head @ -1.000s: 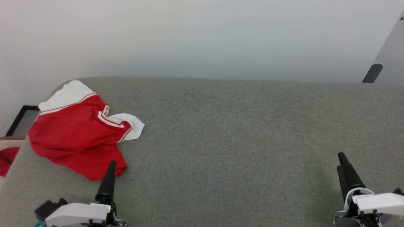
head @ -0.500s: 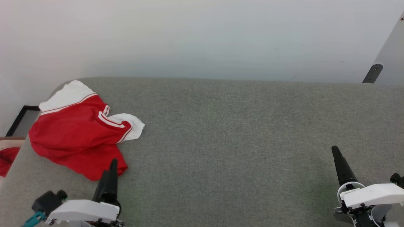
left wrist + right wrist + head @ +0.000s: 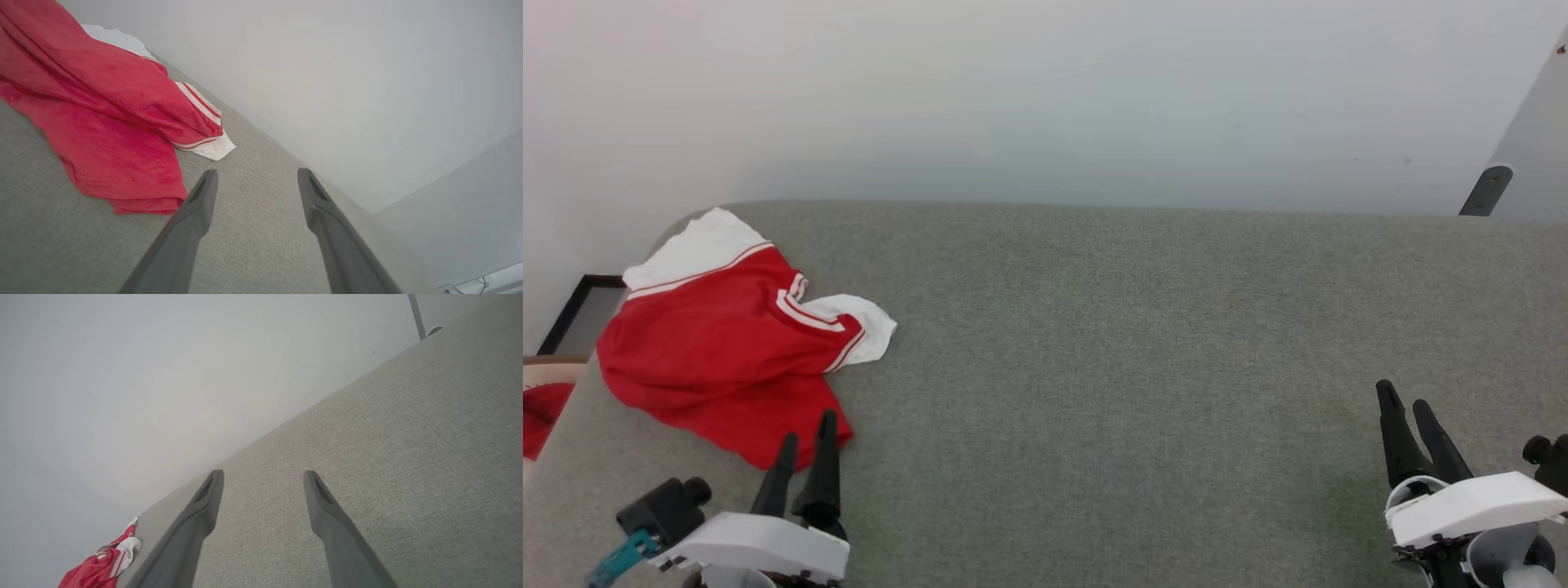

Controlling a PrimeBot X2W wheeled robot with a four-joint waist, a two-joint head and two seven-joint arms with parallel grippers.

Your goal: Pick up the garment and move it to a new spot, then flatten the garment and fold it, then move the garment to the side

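Head view: the garment (image 3: 719,351), soft red cloth with white, stripe-edged sleeve ends, lies crumpled at the far left of the grey woven surface (image 3: 1135,367). The left gripper (image 3: 808,426) hovers at its near hem, tapered dark fingers spread and empty. The right gripper (image 3: 1401,395) (well apart from the cloth) is likewise spread, holding nothing.

Left wrist view: fuzzy red folds lie just left of the parted fingers.

Right wrist view: parted fingers over grey weave, with the garment at the lower left corner.
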